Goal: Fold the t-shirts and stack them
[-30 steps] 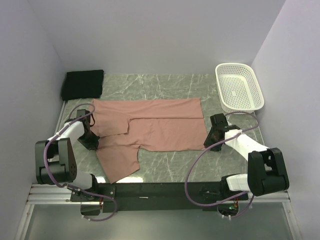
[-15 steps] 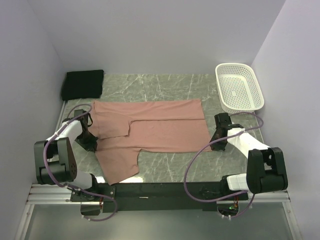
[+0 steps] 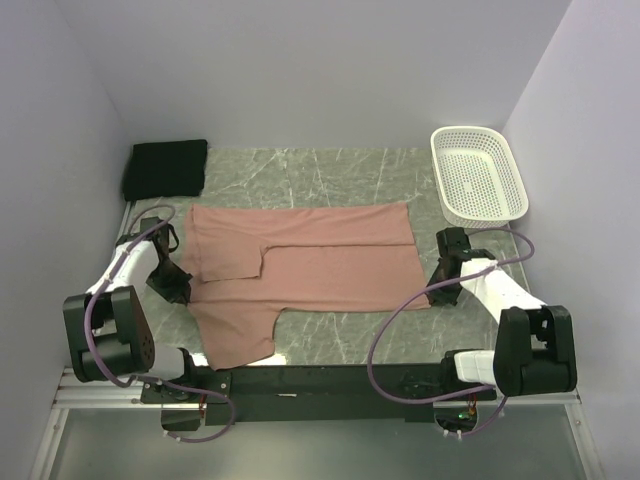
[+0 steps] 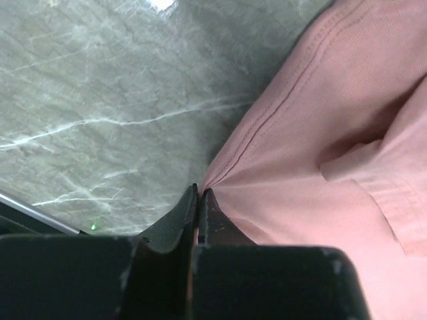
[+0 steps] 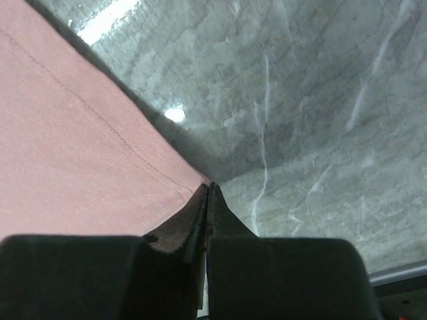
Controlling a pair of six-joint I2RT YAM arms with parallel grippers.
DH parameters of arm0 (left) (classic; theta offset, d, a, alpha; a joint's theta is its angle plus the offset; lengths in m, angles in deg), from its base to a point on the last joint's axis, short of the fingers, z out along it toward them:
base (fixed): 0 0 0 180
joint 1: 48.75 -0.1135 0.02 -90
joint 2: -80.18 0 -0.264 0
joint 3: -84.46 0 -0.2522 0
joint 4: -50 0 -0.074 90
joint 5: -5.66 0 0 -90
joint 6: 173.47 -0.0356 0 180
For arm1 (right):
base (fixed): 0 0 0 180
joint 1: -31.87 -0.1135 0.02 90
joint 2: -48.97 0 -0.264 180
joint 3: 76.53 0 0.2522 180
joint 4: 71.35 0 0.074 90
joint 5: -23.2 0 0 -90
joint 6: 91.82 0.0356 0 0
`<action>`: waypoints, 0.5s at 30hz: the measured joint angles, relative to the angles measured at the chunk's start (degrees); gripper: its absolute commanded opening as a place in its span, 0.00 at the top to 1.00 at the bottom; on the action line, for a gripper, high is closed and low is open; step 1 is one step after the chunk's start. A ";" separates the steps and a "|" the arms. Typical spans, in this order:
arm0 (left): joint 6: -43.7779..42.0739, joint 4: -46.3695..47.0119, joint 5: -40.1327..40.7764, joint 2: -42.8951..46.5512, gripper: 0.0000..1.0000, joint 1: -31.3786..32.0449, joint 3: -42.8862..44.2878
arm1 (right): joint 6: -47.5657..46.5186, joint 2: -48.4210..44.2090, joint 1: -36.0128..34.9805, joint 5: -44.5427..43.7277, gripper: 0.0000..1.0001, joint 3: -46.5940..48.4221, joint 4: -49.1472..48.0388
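Note:
The salmon-pink t-shirt [image 3: 320,262] lies spread on the marble table, its far half folded over, one sleeve [image 3: 235,335] sticking out toward the near edge. My left gripper [image 3: 178,285] is shut on the shirt's left edge [image 4: 267,127], the cloth puckering at the fingertips. My right gripper [image 3: 433,292] is shut on the shirt's near right hem corner [image 5: 100,153]. The shirt is pulled taut between them. The black folded t-shirt [image 3: 167,167] lies at the far left corner. No print shows.
A white mesh basket [image 3: 478,186] stands at the far right. Bare marble table [image 3: 340,340] lies in front of the shirt and behind it. Grey walls close in on three sides.
Both grippers have moved outward, left one leftward and right one rightward, stretching the shirt flatter and wider. The near hem now reaches further right.

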 measured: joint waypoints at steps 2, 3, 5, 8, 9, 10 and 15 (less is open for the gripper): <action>-0.37 -0.76 -0.22 0.66 0.99 -0.09 0.20 | -0.22 -0.63 0.04 0.24 1.00 0.26 0.79; -0.46 -0.96 -0.28 0.94 0.99 -0.09 0.24 | -0.28 -0.94 0.07 0.39 1.00 0.52 1.16; -0.85 -1.79 -0.63 1.40 0.99 -0.24 0.63 | -0.46 -1.29 0.09 0.50 1.00 1.73 2.29; -1.31 -2.73 -1.20 1.46 0.99 -0.63 1.88 | -0.74 -1.29 0.11 0.57 1.00 4.26 3.45; -1.51 -3.06 -1.31 1.46 0.99 -0.76 2.38 | -0.90 -1.29 0.11 0.61 1.00 5.18 3.67; -1.73 -3.43 -1.46 1.46 0.99 -0.94 2.99 | -1.01 -1.27 0.09 0.66 1.00 6.08 3.98; -2.38 -4.72 -2.62 1.40 0.99 -1.66 6.75 | -2.03 0.15 0.11 0.74 1.00 11.47 5.88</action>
